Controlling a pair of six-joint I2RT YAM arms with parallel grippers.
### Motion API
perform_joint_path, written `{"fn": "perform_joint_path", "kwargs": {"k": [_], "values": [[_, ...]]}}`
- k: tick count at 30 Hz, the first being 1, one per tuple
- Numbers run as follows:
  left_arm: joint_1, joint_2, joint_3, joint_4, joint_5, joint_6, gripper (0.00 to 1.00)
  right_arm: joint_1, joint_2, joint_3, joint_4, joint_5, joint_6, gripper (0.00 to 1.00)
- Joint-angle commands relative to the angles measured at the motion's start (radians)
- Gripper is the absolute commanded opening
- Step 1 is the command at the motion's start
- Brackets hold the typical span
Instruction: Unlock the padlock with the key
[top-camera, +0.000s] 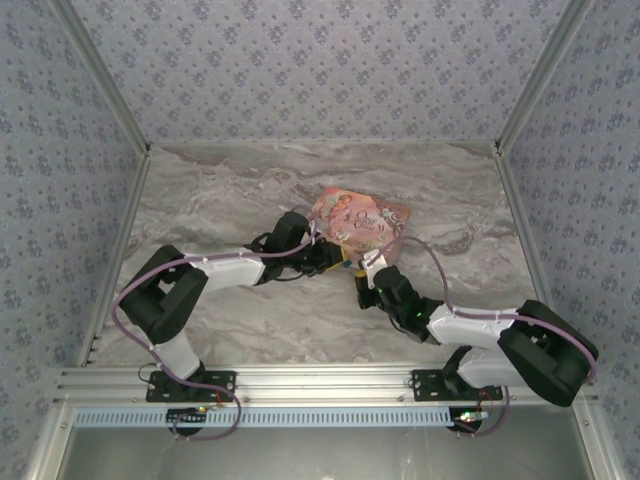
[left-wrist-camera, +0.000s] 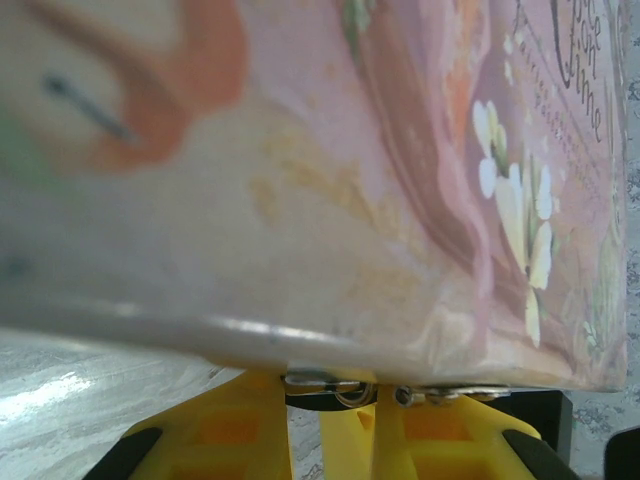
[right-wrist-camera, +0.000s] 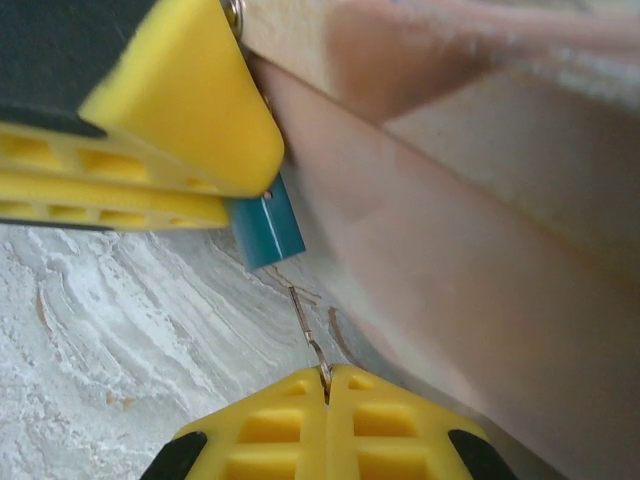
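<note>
Two grips at pink illustrated book's (top-camera: 360, 218) near edge: left gripper (left-wrist-camera: 345, 400) clamped on small teal padlock (right-wrist-camera: 268, 230), right gripper (right-wrist-camera: 327, 378) closed tight on thin silver key (right-wrist-camera: 308, 330).

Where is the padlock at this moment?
In the right wrist view, upper left of centre: the teal padlock pokes out of the left gripper, beside the pink book and above the right gripper, which pinches the thin key.
</note>
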Motion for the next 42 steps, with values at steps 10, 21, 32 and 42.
{"fn": "perform_joint_path", "kwargs": {"k": [10,21,32,42], "values": [[-0.007,-0.050,0.026,0.037,0.015,-0.032,0.19,-0.003,-0.069,-0.026,0.017,-0.018,0.027,0.00],[-0.008,-0.053,0.024,0.041,0.018,-0.038,0.19,-0.004,-0.067,-0.019,0.021,-0.014,0.025,0.00],[-0.007,-0.059,0.026,0.039,0.023,-0.041,0.19,-0.003,-0.034,-0.007,0.042,-0.028,0.024,0.00],[-0.008,-0.060,0.025,0.032,0.015,-0.040,0.18,-0.005,-0.058,-0.012,0.040,-0.019,0.021,0.00]]}}
